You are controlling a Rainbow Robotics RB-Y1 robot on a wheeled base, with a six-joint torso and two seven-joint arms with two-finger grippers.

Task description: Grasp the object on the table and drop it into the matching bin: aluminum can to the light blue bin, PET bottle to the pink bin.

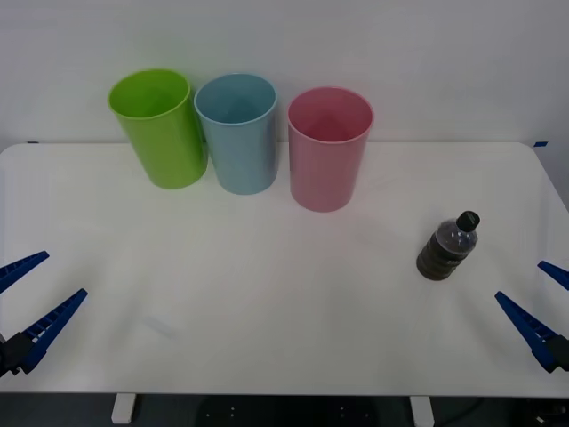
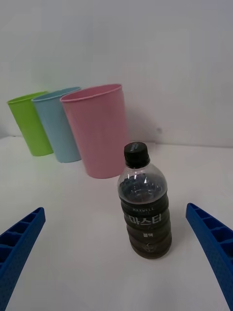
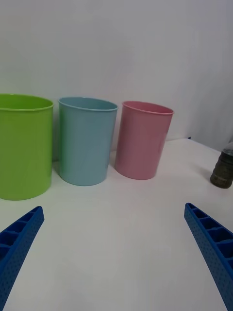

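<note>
**Bottle upright on the table, both grippers spread and empty**

A small stubby clear plastic PET bottle with a ribbed body, dark brownish contents and a black cap stands upright on the large white rectangular table, at about 4 o'clock from the table's centre. Nothing touches it.

Three tall plastic cup-shaped bins stand in a row toward the far edge of the table, at roughly 11 to 12 o'clock from its centre. The lime green bin is farthest to the robot's left, the light blue bin is in the middle, and the pink bin is on the robot's right end. All three are upright with open round rims. In the front view the green and blue bins appear to touch or nearly touch; the pink one stands just apart from the blue. The bottle sits at about 4 o'clock from the pink bin, well apart from it.

The right gripper hovers high at the near right edge of the table, at about 4 o'clock from the bottle, its blue ribbed fingers spread wide and holding nothing. In the right wrist view the bottle stands ahead of the gripper, between the lines of the two fingers but clear of both.

The left gripper waits at the near left edge of the table, at about 8 o'clock from centre, its fingers likewise apart and empty.
</note>
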